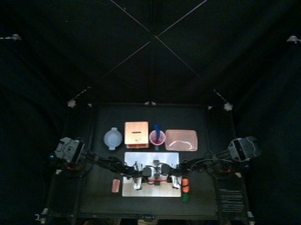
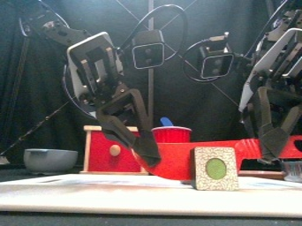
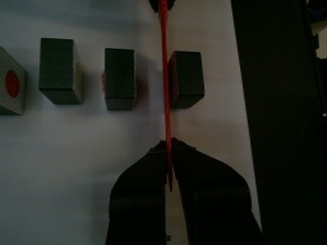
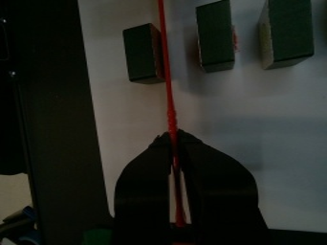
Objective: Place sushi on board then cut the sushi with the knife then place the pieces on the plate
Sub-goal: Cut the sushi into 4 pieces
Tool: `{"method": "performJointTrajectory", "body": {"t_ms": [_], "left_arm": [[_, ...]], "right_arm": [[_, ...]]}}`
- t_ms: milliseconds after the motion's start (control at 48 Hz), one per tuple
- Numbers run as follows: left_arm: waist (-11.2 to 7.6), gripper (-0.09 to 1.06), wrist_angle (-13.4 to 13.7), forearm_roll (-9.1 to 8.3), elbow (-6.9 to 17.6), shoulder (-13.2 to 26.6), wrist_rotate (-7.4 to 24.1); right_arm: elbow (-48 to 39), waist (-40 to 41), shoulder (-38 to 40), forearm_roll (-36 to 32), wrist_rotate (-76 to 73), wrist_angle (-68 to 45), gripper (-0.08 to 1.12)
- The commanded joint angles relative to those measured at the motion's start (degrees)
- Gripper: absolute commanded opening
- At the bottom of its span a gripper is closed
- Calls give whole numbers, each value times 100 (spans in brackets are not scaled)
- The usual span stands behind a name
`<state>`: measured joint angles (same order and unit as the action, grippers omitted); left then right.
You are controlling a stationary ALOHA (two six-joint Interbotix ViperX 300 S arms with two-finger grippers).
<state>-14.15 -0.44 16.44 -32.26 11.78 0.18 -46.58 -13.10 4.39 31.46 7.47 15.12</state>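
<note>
Since the sushi pieces [image 3: 119, 77] stand separated on the white board [image 3: 76, 144], probably light and stiff (perhaps slick), pinch each across its dark flanks; left gripper [image 3: 166, 146] and right gripper [image 4: 170, 140] both clamp the red knife [image 3: 163, 86].

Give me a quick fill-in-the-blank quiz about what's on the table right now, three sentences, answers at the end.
1. The spare knife standing in the red cup is ___.
2. The sushi pieces lie on the white cutting ___.
3. The left gripper and the right gripper are each shut on the cutting knife, which is ___.
Missing words: blue; board; red.
</note>
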Motion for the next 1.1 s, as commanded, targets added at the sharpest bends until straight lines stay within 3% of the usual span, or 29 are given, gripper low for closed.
{"method": "performJointTrajectory", "body": {"t_ms": [21, 250, 458, 625, 792, 1104], "left_arm": [[26, 53, -53, -35, 114, -378, 9], [53, 72, -18, -229, -167, -809, 18], [360, 78, -114, -457, -563, -1274, 18], [615, 78, -475, -659, -826, -1433, 18], [861, 78, -729, -853, -896, -1415, 18], [1222, 78, -747, -1072, -905, -1371, 18]], "right_arm": [[88, 26, 422, -53, 9, 18, 23], [-97, 308, 1011, -132, 9, 369, 23], [-475, 659, 1652, -123, -9, 879, 23], [-844, 976, 2347, -149, -272, 1494, 23], [-1169, 1187, 3164, -448, -940, 2303, 23], [-1626, 1274, 4017, -940, -2232, 3322, 24]]}}
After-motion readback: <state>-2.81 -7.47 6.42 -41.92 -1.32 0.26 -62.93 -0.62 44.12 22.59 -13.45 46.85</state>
